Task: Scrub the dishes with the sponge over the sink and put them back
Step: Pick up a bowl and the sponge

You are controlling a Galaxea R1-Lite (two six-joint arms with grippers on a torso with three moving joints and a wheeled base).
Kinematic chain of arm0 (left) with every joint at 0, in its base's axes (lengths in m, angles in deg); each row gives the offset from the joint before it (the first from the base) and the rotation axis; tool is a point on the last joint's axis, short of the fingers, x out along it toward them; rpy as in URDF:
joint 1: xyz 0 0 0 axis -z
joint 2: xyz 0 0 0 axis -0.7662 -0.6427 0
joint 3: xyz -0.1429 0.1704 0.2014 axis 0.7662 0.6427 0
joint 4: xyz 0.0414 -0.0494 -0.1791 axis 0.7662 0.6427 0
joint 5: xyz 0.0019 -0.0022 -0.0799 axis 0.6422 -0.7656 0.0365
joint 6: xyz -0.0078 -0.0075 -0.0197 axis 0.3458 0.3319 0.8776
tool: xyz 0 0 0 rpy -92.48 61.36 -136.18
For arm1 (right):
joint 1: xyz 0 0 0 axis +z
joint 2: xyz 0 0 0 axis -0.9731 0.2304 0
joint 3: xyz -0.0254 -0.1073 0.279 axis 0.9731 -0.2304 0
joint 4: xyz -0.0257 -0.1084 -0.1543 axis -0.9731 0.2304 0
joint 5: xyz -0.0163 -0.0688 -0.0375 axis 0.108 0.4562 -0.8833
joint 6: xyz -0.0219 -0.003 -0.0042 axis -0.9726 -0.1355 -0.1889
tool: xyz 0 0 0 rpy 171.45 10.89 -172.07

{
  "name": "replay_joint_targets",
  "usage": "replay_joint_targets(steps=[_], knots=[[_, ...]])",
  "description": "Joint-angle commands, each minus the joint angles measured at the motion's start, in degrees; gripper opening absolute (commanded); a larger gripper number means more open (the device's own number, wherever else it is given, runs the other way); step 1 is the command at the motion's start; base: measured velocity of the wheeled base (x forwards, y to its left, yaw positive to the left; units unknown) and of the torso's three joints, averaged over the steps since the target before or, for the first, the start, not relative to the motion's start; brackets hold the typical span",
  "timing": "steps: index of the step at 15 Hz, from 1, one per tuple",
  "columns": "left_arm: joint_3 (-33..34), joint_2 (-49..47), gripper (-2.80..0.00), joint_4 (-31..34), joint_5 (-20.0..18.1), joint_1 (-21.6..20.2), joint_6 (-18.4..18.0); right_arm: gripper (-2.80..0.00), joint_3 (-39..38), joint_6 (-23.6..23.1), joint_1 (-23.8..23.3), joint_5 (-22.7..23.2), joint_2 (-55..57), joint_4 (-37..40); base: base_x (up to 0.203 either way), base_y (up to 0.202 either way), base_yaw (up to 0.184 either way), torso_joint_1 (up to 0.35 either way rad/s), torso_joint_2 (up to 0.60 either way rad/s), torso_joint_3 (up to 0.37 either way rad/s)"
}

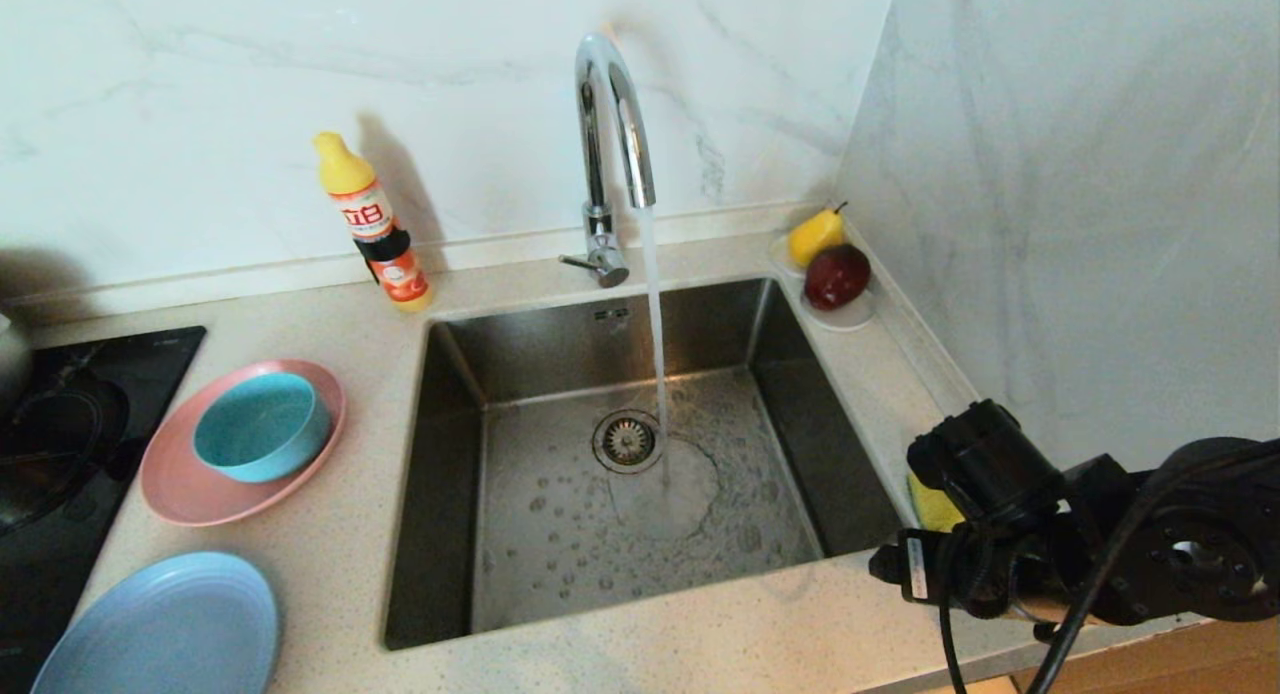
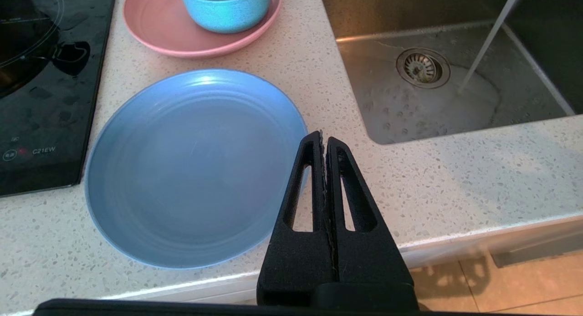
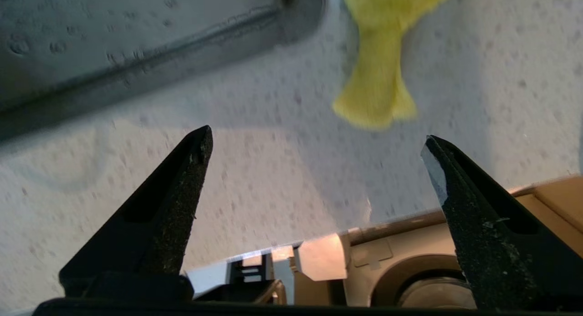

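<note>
Sponge point(image 3: 375, 74) lies on the counter point(image 3: 255, 170) beside the sink point(image 1: 640, 454); right end effector point(image 3: 316, 145) gapes wide, left end effector point(image 2: 324, 140) clenched.

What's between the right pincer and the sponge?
Nothing: right wrist view shows only bare speckled countertop between the open right pincer and the sponge tail. The sponge lies beside the sink rim.

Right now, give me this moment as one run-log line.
right claw: open, over counter short of sponge | left claw: shut, parked by blue plate | tap: running into sink
</note>
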Motion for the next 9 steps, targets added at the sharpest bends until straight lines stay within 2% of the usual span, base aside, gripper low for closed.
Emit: replay_joint_targets(steps=[1, 9], knots=[[0.01, -0.09, -2.80, 0.00, -0.02, -0.01, -0.03, 0.00, 1.06, 0.16, -0.67, 0.22, 1.15, -0.04, 0.000, 0.000, 0.000, 0.000, 0.00, 0.000], [0.01, -0.09, -2.80, 0.00, -0.02, -0.01, -0.03, 0.00, 6.43, -1.49, -3.56, 1.78, 3.47, -0.04, 0.000, 0.000, 0.000, 0.000, 0.00, 0.000]])
